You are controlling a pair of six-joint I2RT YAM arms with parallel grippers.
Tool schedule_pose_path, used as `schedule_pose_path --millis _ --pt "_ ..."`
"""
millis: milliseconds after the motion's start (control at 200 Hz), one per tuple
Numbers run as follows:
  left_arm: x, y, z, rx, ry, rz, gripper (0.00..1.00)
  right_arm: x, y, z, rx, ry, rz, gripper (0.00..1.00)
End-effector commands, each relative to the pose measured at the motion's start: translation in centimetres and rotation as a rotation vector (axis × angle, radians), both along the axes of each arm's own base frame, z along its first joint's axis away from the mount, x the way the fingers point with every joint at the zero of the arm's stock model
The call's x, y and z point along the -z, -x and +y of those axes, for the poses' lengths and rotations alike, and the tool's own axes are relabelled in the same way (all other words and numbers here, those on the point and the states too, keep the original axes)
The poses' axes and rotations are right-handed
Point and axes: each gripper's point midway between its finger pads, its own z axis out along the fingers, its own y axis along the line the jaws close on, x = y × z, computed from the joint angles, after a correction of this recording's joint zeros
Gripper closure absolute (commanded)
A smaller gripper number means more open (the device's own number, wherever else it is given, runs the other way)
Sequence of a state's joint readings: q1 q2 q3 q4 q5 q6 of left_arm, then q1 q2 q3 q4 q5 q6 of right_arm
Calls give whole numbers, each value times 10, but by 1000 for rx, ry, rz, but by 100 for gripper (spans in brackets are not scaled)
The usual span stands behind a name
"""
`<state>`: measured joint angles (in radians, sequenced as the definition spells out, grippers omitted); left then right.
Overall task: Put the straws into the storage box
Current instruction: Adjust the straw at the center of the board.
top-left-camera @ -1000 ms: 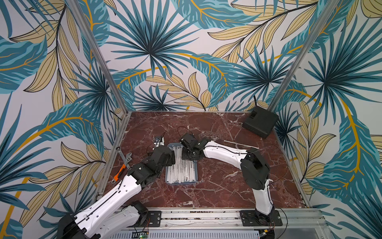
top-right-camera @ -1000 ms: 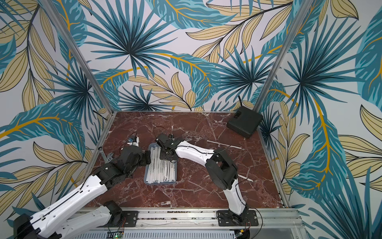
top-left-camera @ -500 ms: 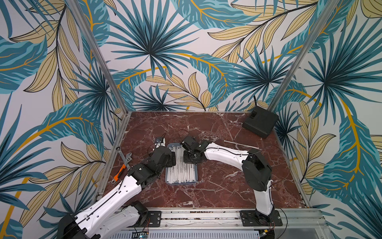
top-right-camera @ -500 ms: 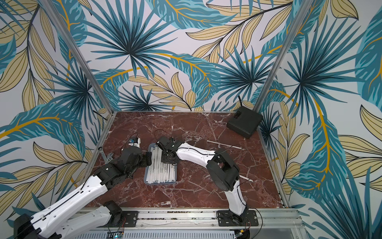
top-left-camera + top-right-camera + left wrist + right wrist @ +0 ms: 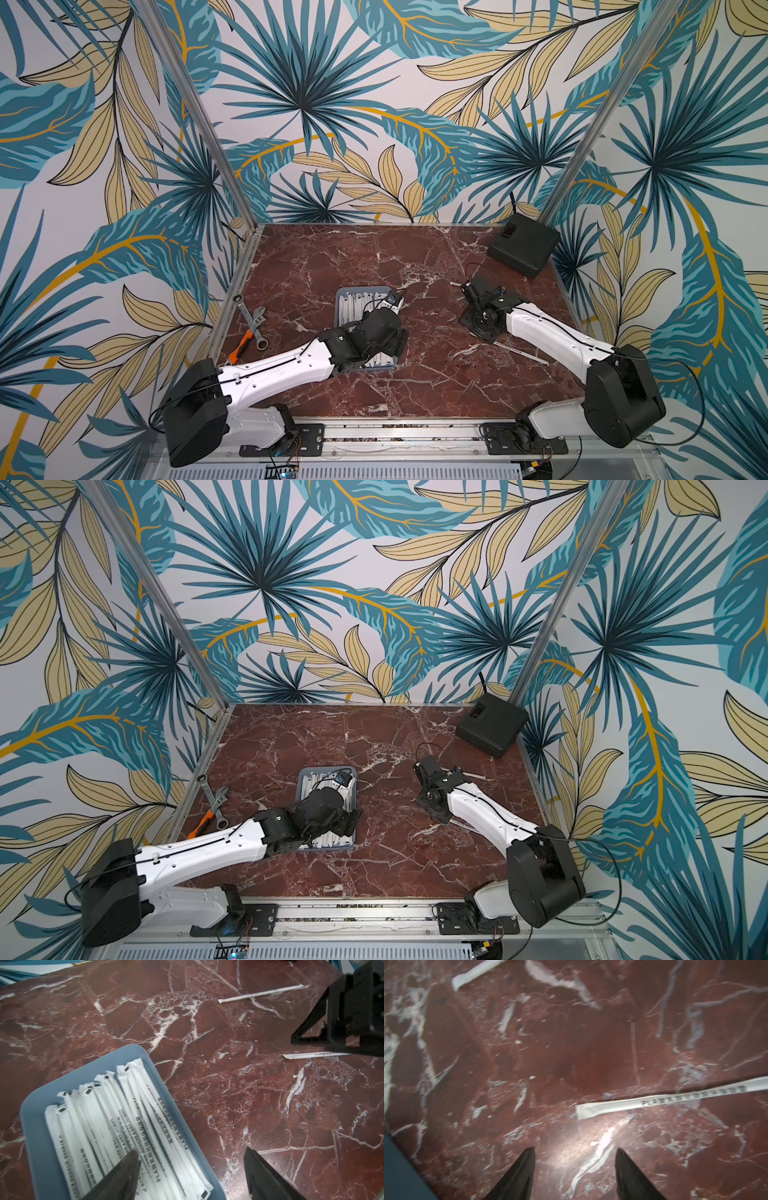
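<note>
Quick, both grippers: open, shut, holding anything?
Left gripper: open, empty, above the rim of the storage box.
Right gripper: open, empty, near a loose straw.

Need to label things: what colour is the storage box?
The storage box is plain grey-blue, no pattern; it shows best in the left wrist view.

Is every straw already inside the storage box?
No: the left wrist view shows two loose straws lying on the marble tabletop, outside the storage box.
</note>
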<state>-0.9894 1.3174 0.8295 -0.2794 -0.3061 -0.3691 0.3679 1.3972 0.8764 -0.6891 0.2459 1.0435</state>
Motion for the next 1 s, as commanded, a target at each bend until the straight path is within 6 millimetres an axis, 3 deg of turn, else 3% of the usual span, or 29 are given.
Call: schedule_pose_path --millis 0,280,591,806,997 --pt "-34 -11 -20 10 80 -82 17 12 6 -28 134 27 6 35" --pt "-42 -15 9 -77 36 -157 16 44 15 -42 279 -13 82 37" --pt "-57 -20 31 -144 25 -255 16 58 18 -38 335 -53 94 41" --pt "-63 -21 40 -173 23 -279 16 57 7 -36 310 -48 80 57" --pt "-66 -20 49 -198 22 -296 16 57 -6 -26 214 -48 88 83"
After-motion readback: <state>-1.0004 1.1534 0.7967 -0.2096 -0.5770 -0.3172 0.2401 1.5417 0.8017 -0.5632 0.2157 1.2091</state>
